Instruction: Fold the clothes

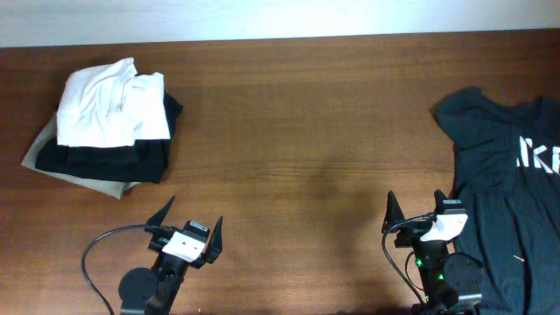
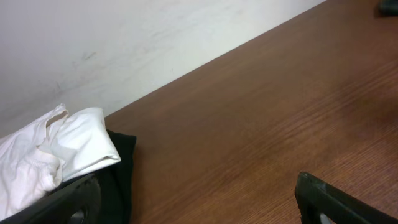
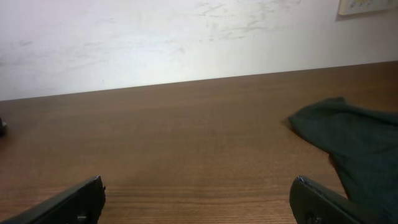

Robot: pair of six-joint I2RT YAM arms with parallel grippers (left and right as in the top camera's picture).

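Note:
A pile of folded clothes lies at the table's far left: a white T-shirt (image 1: 109,107) on top, a black one (image 1: 105,159) under it, a beige piece at the bottom. The white one also shows in the left wrist view (image 2: 56,152). A black T-shirt with white lettering (image 1: 507,184) lies spread and rumpled at the right edge; its sleeve shows in the right wrist view (image 3: 348,134). My left gripper (image 1: 191,226) is open and empty at the front left. My right gripper (image 1: 414,213) is open and empty at the front right, just left of the black shirt.
The brown wooden table (image 1: 306,131) stretches between pile and spread shirt. A white wall (image 3: 186,37) runs behind its far edge. Cables loop from both grippers' wrists at the front edge.

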